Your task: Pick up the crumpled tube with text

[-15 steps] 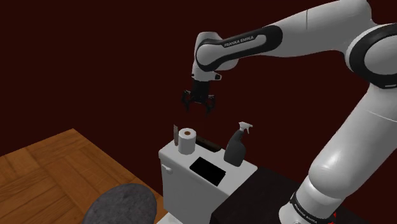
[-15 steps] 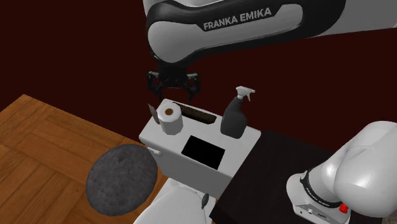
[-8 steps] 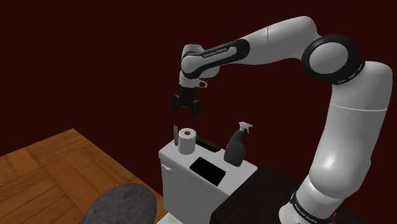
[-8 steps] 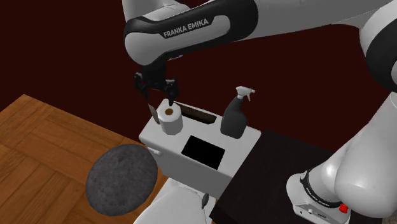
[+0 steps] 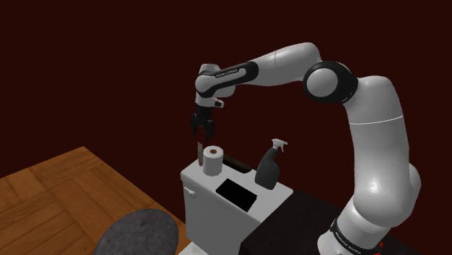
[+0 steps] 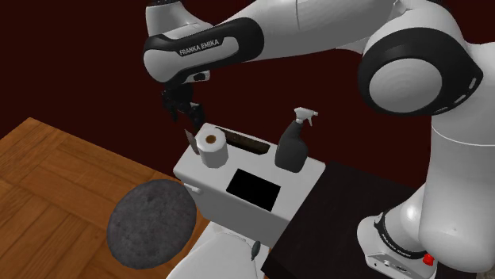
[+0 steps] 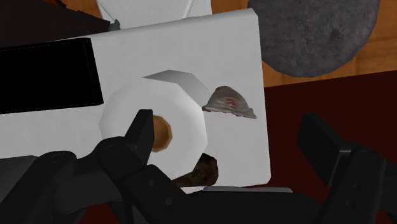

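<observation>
The crumpled tube (image 7: 229,102) is a small grey, creased thing with a red mark, standing at the end of the white toilet tank's (image 7: 191,51) lid beside a toilet paper roll (image 7: 156,124). From the side it shows as a thin upright sliver, the tube (image 5: 198,152) (image 6: 189,138). My black gripper (image 5: 203,129) (image 6: 181,111) (image 7: 232,137) hangs open a short way above it, pointing down. The fingers stand wide apart with nothing between them; one finger (image 7: 143,130) crosses in front of the roll.
On the tank lid (image 5: 210,195) (image 6: 206,178) also stand the paper roll (image 5: 212,161) (image 6: 212,148), a dark spray bottle (image 5: 269,166) (image 6: 293,143), a brown strip (image 6: 246,143) along the back edge and a black rectangle (image 5: 237,193) (image 6: 254,189). A grey round rug (image 5: 137,233) (image 6: 151,222) lies on the wooden floor.
The arm has stretched out and carried the open gripper toward the shoulder view's left and slightly lower, from above the roll to above the tube. Nothing on the tank has moved.
</observation>
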You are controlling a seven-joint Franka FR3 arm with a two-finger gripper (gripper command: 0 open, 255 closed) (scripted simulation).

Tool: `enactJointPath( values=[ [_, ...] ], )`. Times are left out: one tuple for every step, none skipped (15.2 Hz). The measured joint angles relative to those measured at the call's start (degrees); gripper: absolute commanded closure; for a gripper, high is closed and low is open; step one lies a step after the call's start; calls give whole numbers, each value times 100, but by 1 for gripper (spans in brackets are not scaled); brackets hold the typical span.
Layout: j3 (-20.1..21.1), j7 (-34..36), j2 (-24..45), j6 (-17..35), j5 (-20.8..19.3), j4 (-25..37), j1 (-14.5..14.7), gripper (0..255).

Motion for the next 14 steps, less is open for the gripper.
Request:
enactJointPath(
  values=[
    [-15, 34, 86, 52, -1, 30, 8, 0],
    [-22, 53, 124, 118, 1, 1, 16, 0],
    [-27, 61, 171, 181, -2, -14, 24, 0],
    [-32, 54, 204, 250, -3, -52, 23, 0],
    [-37, 48, 238, 296, -6, -65, 23, 0],
    [-42, 49, 300, 350, -14, -56, 34, 0],
    [-45, 38, 319, 398, -14, -88, 31, 0],
    [-47, 37, 338, 420, -17, -92, 34, 0],
    [-47, 37, 342, 430, -17, -97, 35, 255],
    [-47, 37, 344, 435, -18, -99, 36, 255],
    [-47, 37, 344, 438, -17, -101, 36, 255],
    [-47, 37, 343, 440, -18, -101, 36, 255],
    [-47, 37, 343, 441, -18, -100, 36, 255],
    [-47, 37, 342, 441, -17, -102, 36, 255]
  ],
)
